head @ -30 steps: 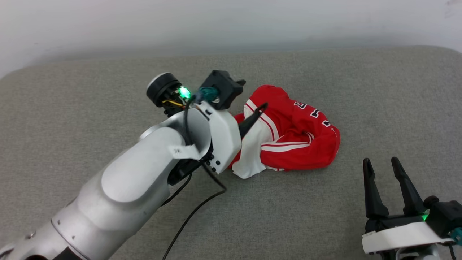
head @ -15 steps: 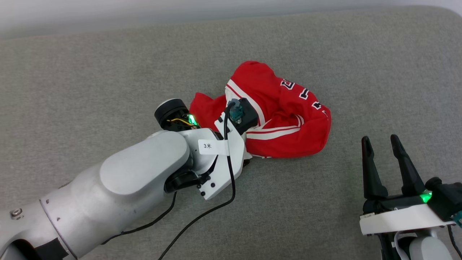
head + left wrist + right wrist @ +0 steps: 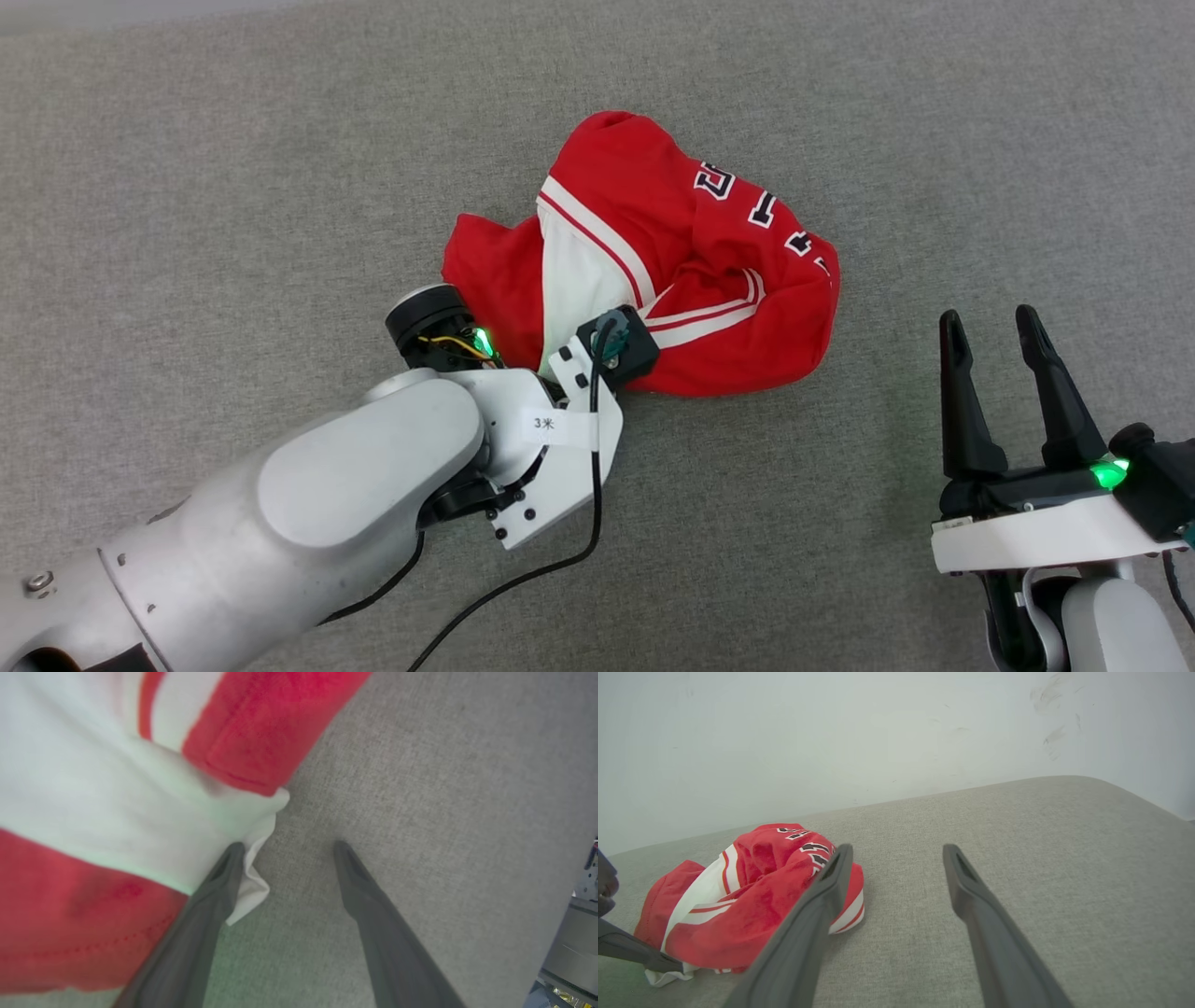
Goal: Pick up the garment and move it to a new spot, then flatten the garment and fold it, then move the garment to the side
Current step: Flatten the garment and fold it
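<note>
The crumpled red jersey T-shirt with white sleeves, striped trim and black white-edged lettering [image 3: 672,280] lies in a loose heap near the middle of the grey woven padded surface [image 3: 233,187]. Its lettered side is bunched toward the far right and a white sleeve panel is folded across the near left. It looks light, limp and floppy, so it will likely sag and trail from any single hold. It is neither slippery nor fragile, and a pinch through a doubled fold or the hemmed sleeve edge should hold better than the smooth red bulk. The left hand [image 3: 288,845] is spread wide at the heap's near edge. One finger [image 3: 224,872] rests against a small white corner of sleeve, the other is over bare surface, and nothing is clamped between them. The right hand [image 3: 988,317] stands well apart to the right, also wide open and empty. Compared with a second ago, the head camera has tipped down, so the pale wall has gone from its view. The left arm has also drawn back from over the heap's left side and come down to that near edge, while the shirt's shape looks much the same.
</note>
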Robot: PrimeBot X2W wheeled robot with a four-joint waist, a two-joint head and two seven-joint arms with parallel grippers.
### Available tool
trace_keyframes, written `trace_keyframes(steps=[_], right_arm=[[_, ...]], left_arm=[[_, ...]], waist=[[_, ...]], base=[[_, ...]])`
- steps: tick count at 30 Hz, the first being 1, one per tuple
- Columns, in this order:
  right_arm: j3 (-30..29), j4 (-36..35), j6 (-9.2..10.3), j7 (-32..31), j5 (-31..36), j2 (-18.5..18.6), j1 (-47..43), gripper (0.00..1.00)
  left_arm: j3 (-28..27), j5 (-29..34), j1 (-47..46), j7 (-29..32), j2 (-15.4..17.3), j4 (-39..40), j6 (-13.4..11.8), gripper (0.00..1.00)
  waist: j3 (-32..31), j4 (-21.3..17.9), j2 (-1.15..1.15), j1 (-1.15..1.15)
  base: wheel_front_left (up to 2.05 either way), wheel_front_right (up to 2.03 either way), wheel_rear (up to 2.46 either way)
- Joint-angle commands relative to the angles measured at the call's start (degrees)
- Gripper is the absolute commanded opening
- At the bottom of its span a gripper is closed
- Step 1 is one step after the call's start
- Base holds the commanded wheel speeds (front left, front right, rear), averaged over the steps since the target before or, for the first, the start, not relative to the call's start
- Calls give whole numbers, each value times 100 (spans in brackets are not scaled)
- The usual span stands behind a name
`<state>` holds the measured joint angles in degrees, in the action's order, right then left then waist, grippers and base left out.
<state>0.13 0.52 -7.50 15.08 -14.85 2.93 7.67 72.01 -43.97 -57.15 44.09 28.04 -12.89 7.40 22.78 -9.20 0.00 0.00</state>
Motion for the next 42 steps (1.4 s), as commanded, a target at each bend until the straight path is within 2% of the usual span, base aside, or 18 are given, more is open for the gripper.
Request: trace_keyframes(steps=[1, 2, 9, 16, 19, 23, 30, 35, 42], right_arm=[[-22, 8, 2, 14, -19, -9, 58, 100], [-18, 14, 2, 14, -17, -9, 52, 100], [18, 45, 2, 14, 55, -9, 76, 100], [-24, 109, 2, 14, 92, -9, -182, 100], [-54, 151, 2, 14, 94, -9, -331, 100], [-88, 195, 2, 14, 108, -9, -519, 100], [-145, 211, 2, 14, 144, -9, -718, 100], [-148, 196, 2, 14, 179, -9, -778, 100], [-182, 233, 2, 14, 217, -9, -760, 100]], left_arm=[[250, -23, 383, 23, 179, -328, 0, 37], [246, -54, 326, -41, 185, -367, -13, 0], [165, -225, -181, -858, 112, -569, -12, 0], [138, -202, -114, -1780, 69, -423, -6, 0], [138, -261, 20, -2270, 252, -312, -6, 0], [138, -187, 323, -2700, 651, -225, -18, 0], [134, -180, 1302, -2884, 1400, -17, -393, 0], [81, -403, 1753, -3014, 1663, -152, -587, 0], [-54, -752, 2143, -3201, 1934, -842, -776, 0]], waist=[[20, 10, 0, 0], [21, 23, 0, 0], [-78, 134, 0, 0], [-449, 326, 0, 0], [-701, 455, 0, 0], [-1046, 653, 0, 0], [-1394, 942, 0, 0], [-1405, 1039, 0, 0], [-1337, 1066, 0, 0]], base=[[0, 0, 0], [0, 0, 0], [0, 0, 0], [0, 0, 0], [0, 0, 0], [0, 0, 0], [0, 0, 0], [0, 0, 0], [0, 0, 0]])
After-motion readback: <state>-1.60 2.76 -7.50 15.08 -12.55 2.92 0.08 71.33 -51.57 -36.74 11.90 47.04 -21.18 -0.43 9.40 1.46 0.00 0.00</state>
